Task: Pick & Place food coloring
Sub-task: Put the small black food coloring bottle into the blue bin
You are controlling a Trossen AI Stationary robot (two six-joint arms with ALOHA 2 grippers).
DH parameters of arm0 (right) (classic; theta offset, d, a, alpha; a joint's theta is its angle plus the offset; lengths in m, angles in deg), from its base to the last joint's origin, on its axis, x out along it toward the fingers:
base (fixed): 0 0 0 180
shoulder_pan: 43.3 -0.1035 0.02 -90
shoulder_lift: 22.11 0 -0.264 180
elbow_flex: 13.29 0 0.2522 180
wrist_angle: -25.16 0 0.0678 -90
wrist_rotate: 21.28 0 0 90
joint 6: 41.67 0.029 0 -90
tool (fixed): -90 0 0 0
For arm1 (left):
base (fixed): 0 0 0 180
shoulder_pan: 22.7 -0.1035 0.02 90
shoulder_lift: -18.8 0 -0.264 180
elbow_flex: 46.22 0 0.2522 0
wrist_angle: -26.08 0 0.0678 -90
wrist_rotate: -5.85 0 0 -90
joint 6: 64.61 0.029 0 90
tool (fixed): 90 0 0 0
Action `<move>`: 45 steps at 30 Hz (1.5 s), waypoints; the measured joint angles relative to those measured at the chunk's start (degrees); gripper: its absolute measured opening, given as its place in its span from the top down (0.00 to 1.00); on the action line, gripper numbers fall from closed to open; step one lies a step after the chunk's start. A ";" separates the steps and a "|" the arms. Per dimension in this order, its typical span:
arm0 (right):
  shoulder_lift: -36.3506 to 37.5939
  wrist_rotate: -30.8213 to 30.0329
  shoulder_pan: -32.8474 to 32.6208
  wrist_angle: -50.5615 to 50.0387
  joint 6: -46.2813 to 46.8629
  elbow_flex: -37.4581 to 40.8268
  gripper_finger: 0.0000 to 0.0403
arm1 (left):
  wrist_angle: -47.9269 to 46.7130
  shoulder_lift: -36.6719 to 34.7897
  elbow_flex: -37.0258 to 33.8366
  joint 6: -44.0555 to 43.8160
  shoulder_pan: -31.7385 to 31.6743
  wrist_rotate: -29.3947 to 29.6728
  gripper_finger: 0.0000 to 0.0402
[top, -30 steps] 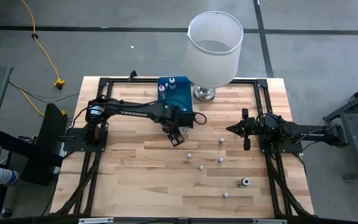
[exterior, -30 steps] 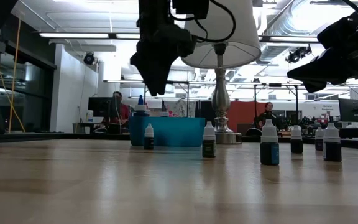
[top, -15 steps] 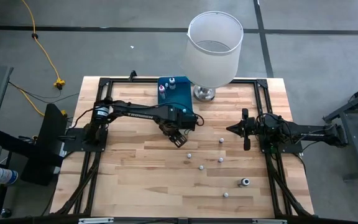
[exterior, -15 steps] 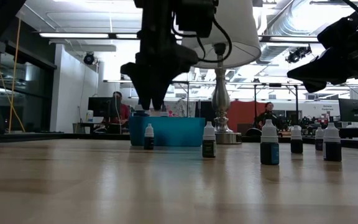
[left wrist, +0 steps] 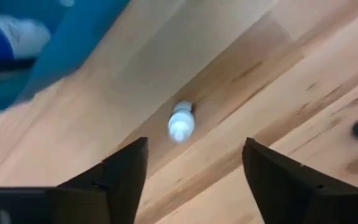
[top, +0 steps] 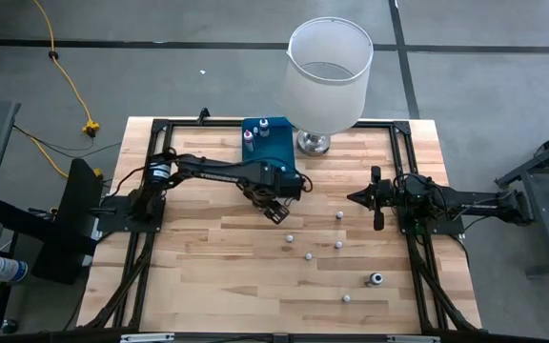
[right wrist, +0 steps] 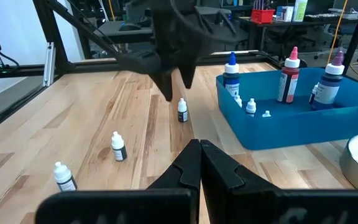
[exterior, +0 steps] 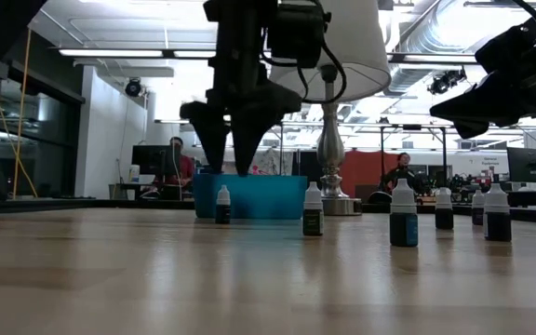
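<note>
Jaws of the left gripper (exterior: pixel 230 167): spread apart, holding nothing, pointing down at the pale wooden plank surface (top: pixel 217 276) with one tiny dark-bodied, white-capped food coloring bottle (exterior: pixel 222 205) standing just beneath the gap. That bottle stands upright, its long axis vertical and in line with the gripper's downward reach; the left wrist view shows its white cap (left wrist: pixel 181 123) from above, ahead of the two dark fingers (left wrist: pixel 126 171) and roughly midway between them, so the coming move is judged a straight descent with little sideways correction. Left arm is plainly the nearer one. Right gripper (right wrist: pixel 199 163): jaws closed together and empty, parked level above the surface's right side, well apart from the target bottle. Other loose food coloring bottles (top: pixel 308 256): scattered upright over the middle and right of the surface, separate from one another; one darker piece (top: pixel 376 279) lies toward the near right, its kind not clear. Blue rectangular plastic bin (top: pixel 267 143): at the far edge of the surface, just behind the left gripper, already holding a few taller bottles with blue, pink and purple tips (right wrist: pixel 293 73) and some small white-capped ones. Tall white cylindrical lampshade on a metal base (top: pixel 327 71): beside the bin at the far edge.
</note>
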 joint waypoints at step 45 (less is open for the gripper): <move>0.00 0.00 -0.01 -0.04 0.01 0.01 1.00 | 4.23 2.87 -3.91 5.03 -1.46 -2.27 0.59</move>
